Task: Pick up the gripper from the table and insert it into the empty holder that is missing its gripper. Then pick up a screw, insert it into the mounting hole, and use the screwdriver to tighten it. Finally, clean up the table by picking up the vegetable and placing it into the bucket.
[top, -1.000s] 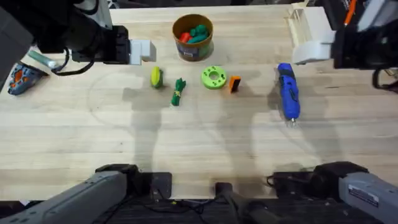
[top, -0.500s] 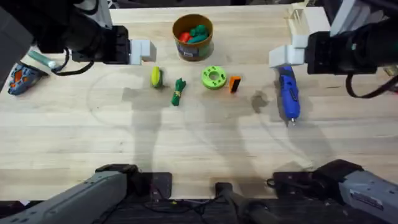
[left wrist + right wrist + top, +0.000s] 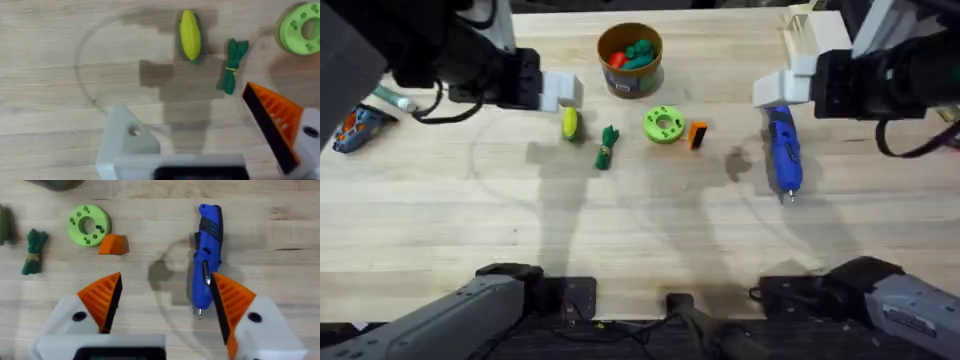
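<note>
Pale plank surface (image 3: pixel 640 230) carrying the orange gripper tip (image 3: pixel 697 134) beside the green disc (image 3: pixel 663 124), screwdriver (image 3: pixel 783 150) lying under the right gripper (image 3: pixel 162 305), open; bucket (image 3: pixel 630 58) sitting behind; left gripper (image 3: pixel 210 127) hovering open, bare holder (image 3: pixel 127 137) partly cut off.

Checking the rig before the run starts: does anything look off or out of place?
Yes. The left pincer has one bare white triangular plastic finger mount with no orange tip, unlike its orange-ribbed partner. The missing small orange wedge-shaped fingertip lies on the light wood table beside the green disc.
</note>
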You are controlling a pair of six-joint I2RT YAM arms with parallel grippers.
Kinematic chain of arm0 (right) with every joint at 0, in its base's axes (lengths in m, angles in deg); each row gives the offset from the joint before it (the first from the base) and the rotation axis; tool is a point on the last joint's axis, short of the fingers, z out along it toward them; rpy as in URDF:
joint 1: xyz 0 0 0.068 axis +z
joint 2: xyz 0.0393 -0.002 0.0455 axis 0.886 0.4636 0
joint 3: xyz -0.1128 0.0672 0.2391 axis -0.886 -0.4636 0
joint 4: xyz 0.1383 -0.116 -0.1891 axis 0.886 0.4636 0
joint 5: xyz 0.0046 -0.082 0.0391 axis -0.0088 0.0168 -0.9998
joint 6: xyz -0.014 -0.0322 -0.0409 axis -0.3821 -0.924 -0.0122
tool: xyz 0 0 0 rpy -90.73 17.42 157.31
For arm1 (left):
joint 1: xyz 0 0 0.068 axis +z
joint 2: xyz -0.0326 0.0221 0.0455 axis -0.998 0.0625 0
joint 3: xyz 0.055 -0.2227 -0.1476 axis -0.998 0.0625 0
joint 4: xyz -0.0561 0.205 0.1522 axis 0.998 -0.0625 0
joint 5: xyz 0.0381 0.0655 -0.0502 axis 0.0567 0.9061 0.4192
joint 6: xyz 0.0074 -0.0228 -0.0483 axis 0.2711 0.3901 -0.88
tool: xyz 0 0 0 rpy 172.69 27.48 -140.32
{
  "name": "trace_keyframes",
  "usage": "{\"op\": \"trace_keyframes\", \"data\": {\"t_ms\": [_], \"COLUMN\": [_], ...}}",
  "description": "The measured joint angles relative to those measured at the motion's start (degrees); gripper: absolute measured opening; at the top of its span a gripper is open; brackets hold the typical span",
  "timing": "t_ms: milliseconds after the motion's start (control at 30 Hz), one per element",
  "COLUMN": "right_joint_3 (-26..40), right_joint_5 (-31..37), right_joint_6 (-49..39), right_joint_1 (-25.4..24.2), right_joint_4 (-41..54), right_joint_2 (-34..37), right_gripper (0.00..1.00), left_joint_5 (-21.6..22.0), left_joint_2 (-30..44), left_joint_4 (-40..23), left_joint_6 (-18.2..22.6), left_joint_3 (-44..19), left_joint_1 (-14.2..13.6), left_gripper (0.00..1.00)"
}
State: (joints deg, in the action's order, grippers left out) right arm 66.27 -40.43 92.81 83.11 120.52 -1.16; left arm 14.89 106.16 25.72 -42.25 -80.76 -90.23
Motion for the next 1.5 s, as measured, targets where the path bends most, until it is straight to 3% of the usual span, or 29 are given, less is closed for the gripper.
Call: {"op": "trace_keyframes", "data": {"t_ms": [167,367,600,833,1500], "right_joint_3": [0.0,0.0,0.0,0.0,0.0], "right_joint_5": [0.0,0.0,0.0,0.0,0.0], "right_joint_6": [0.0,0.0,0.0,0.2,0.2], "right_joint_1": [0.0,0.0,0.0,0.0,0.0], "right_joint_4": [0.0,0.0,0.0,0.0,0.0], "right_joint_2": [0.0,0.0,0.0,0.0,0.0], "right_gripper": [0.991,0.991,0.991,0.991,0.992], "left_joint_5": [0.0,-1.1,-4.3,-5.3,-5.6], "left_joint_2": [0.0,0.0,0.0,0.7,22.0], "left_joint_4": [-2.0,-5.3,-3.1,-2.0,6.2], "left_joint_6": [-0.7,-2.6,-3.1,-3.5,-4.3], "left_joint_3": [0.0,0.0,3.7,5.8,5.9], "left_joint_1": [-3.0,-4.2,-4.8,-9.1,-14.0], "left_gripper": [0.985,0.985,0.985,0.985,0.987]}}
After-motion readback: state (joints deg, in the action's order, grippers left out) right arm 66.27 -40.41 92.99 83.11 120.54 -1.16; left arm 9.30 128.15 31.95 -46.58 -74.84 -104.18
